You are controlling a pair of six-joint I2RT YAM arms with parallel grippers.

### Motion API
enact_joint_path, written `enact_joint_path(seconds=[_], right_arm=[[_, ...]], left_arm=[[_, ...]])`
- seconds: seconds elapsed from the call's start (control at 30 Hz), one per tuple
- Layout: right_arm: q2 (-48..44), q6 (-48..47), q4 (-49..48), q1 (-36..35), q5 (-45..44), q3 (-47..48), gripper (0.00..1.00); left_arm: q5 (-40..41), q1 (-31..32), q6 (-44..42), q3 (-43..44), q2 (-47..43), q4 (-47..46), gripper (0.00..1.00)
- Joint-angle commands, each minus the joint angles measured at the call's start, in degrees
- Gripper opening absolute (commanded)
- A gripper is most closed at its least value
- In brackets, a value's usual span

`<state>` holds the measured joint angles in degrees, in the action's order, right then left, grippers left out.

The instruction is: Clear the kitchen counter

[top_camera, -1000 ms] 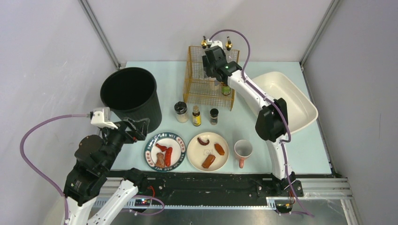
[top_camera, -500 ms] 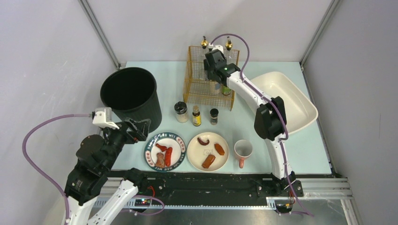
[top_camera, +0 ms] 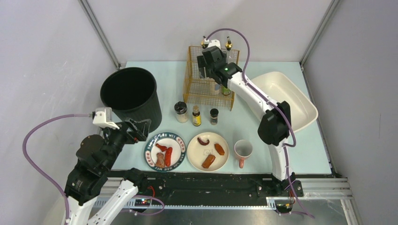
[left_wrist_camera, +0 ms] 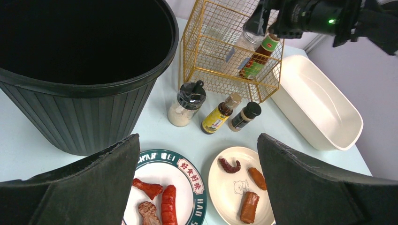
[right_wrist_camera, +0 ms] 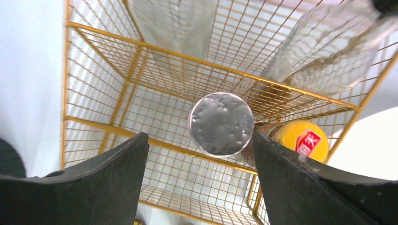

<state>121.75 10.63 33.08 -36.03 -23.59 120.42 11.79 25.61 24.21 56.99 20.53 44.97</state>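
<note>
Between grey walls point(top_camera: 42, 56), pale mint kitchen counter point(top_camera: 305, 150), black front rail point(top_camera: 211, 180)

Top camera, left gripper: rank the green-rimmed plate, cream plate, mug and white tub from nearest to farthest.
Measured from the left gripper:
1. green-rimmed plate, just to its right, at the front.
2. cream plate, next one along to the right.
3. mug, further right along the front.
4. white tub, far right side, toward the back.
</note>
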Motion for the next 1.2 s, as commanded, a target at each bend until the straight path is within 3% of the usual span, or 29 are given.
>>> enact_joint_path(seconds=[0.0,0.23,0.63,0.87,1.17], right_arm=[[-7.9,-4.0,-2.6,-2.2,-4.1,0.4,0.85],[-14.9,-8.3,-3.0,-7.7,-3.4,-6.1,0.86],[-23.1,-5.5,1.0,-15.6,8.7,-16.5,0.84],[-20.1,-4.5,-2.2,-17.0,17.2,-18.5,0.84],[-8.8,-2.5,1.1,-17.1,18.4,-8.8,0.95]], left_arm=[[-0.8,0.1,0.5,0.8,-0.2,-0.5,0.98],[-0.7,0.2,0.1,1.6,-0.1,-0.5,0.98],[0.3,0.1,0.0,1.7,0.3,-0.2,0.98],[0.6,0.1,0.5,1.2,-0.1,-0.1,0.98],[0.5,0.1,1.1,0.9,-1.0,0.6,0.98]])
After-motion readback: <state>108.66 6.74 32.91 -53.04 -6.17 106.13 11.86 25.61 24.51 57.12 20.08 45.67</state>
